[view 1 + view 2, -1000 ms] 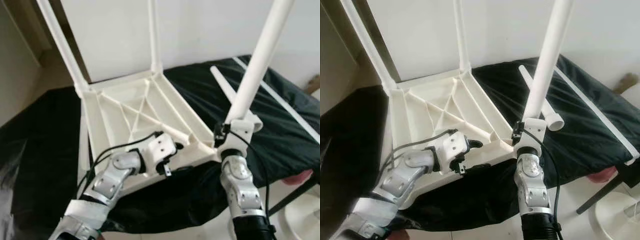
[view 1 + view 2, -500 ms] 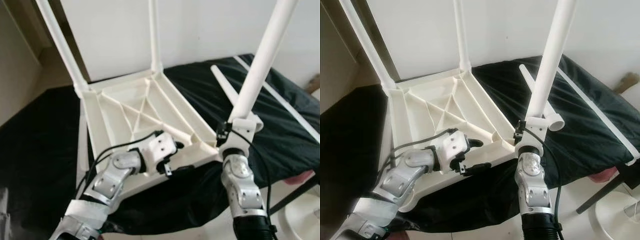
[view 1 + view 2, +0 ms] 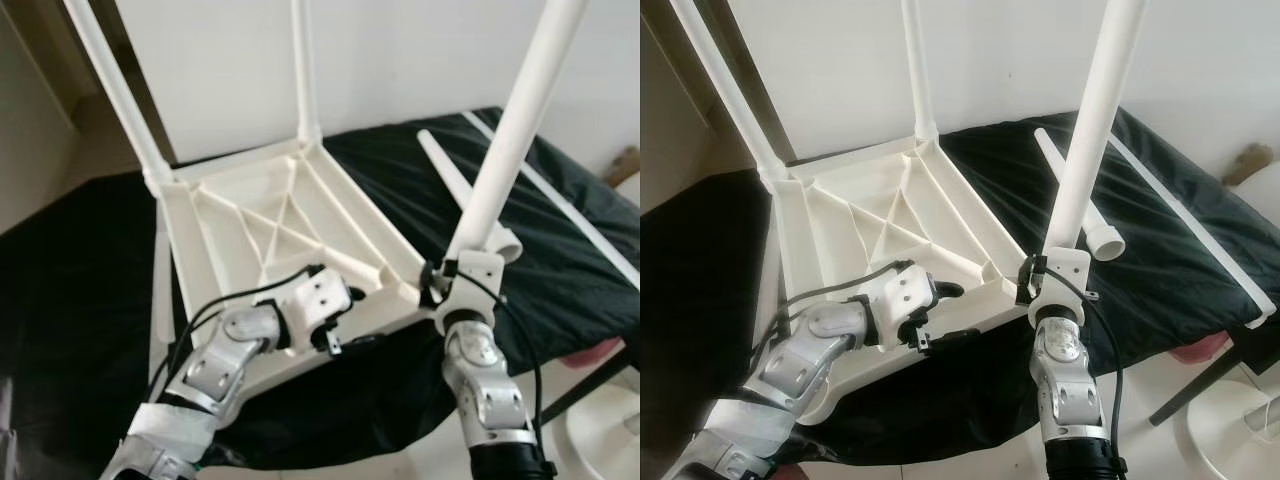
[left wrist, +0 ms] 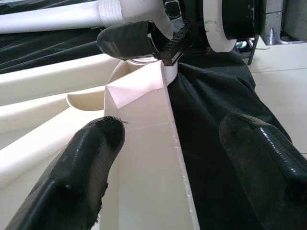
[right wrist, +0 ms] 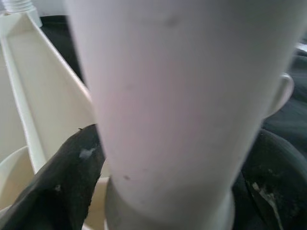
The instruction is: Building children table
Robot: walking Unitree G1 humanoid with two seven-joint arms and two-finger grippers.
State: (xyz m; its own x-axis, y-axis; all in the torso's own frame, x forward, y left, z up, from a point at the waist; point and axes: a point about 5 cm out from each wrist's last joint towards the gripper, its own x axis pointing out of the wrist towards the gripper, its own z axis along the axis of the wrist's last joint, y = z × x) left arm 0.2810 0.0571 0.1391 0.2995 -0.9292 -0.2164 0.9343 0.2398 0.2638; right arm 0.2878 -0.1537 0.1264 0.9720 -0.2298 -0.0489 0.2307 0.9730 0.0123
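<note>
A white plastic table top (image 3: 230,215) lies upside down on a black-covered surface. Two white legs (image 3: 115,80) (image 3: 305,70) stand in its far corners. My right gripper (image 3: 455,285) is open around the base of a third white leg (image 3: 520,110), which stands upright and slightly tilted at the near right corner (image 4: 134,76). My left gripper (image 3: 350,315) is shut on the near rim, one finger (image 4: 91,158) inside the rim wall and the other outside. This leg (image 5: 172,96) hides the socket.
A loose tapered white leg (image 3: 450,180) lies on the black cloth (image 3: 560,270) behind the right gripper. A thin white bar (image 3: 570,205) runs along the right side. A round white object (image 3: 610,430) sits on the floor at the lower right.
My right gripper has carried the leg's base slightly left and down, closer against the near right corner. The left gripper keeps its hold on the rim.
</note>
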